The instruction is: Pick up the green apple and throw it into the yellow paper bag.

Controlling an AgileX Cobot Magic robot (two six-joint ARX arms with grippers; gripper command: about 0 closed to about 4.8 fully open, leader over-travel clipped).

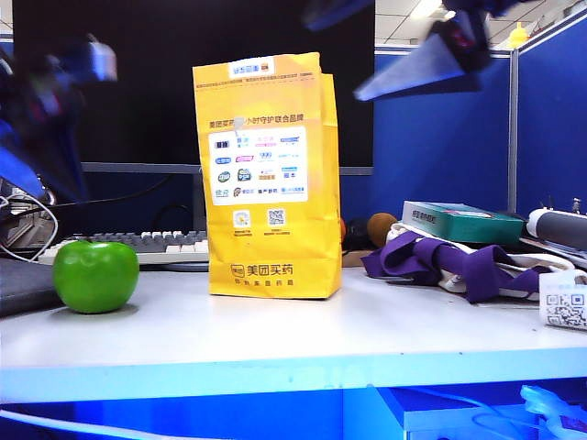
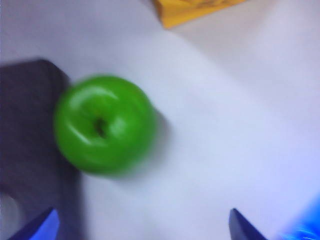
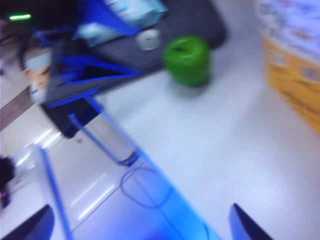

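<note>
With jaws spread wide, the left gripper (image 2: 142,227) is hovering above the green apple (image 2: 104,124) sitting on the table (image 1: 367,325) beside the yellow paper bag (image 1: 268,174), needing to descend and close, while the right gripper (image 3: 140,227) is hanging open and empty.

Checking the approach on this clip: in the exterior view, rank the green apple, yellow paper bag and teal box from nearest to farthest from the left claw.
Left claw hangs open at upper left, empty.
1. Green apple: below it, on the table's left.
2. Yellow paper bag: upright at centre.
3. Teal box: far right, behind the purple cloth.
</note>
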